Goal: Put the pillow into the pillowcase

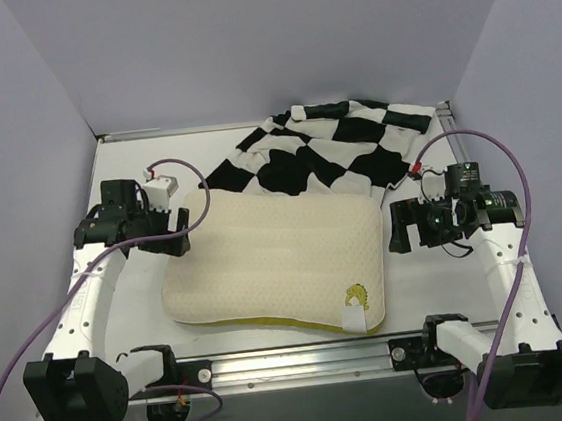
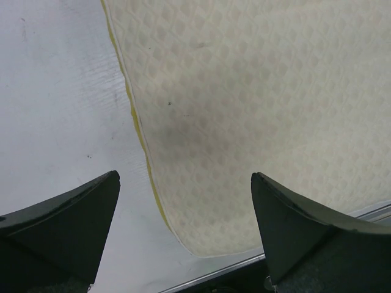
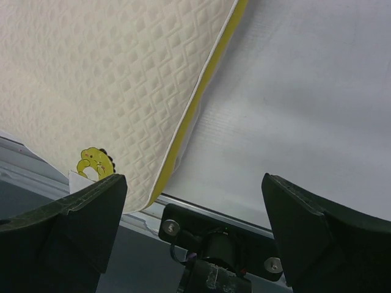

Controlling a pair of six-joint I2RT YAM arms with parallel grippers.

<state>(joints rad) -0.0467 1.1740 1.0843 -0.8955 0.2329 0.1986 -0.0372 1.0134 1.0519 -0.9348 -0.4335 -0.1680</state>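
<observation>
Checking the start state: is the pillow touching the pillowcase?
Touching. In the top view the pillow meets the pillowcase all along its far edge, with no gap showing between them.

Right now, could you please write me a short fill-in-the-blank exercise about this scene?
The cream quilted rectangular pillow carries a small ____ logo at one corner. The crumpled checkerboard fabric pillowcase is black and ____. The left gripper and right gripper both stand ____, holding nothing. Missing words: yellow; white; open.
</observation>
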